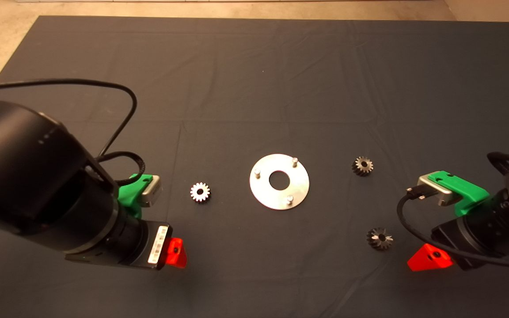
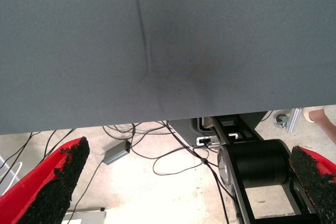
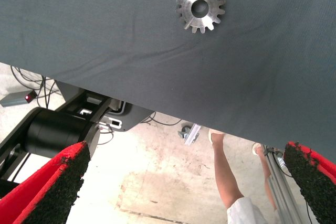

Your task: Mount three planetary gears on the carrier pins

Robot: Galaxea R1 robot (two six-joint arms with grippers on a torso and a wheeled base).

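The flat round silver disc [image 1: 279,182] lies mid-mat, three short silver pins [image 1: 289,199] bare. One small silver-grey gear [image 1: 200,192] lies left of it, two [image 1: 362,166] [image 1: 379,238] right. Left gripper [image 2: 184,187] and right gripper [image 3: 184,187] flank it, jaws apart.

Dark mat [image 1: 254,79] under disc [image 1: 265,194], three gears [image 1: 200,192]

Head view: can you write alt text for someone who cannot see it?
A round silver disc with three bare carrier pins lies mid-mat; one planetary gear sits to its left and two to its right. The left gripper and right gripper hover low at either side, holding nothing.
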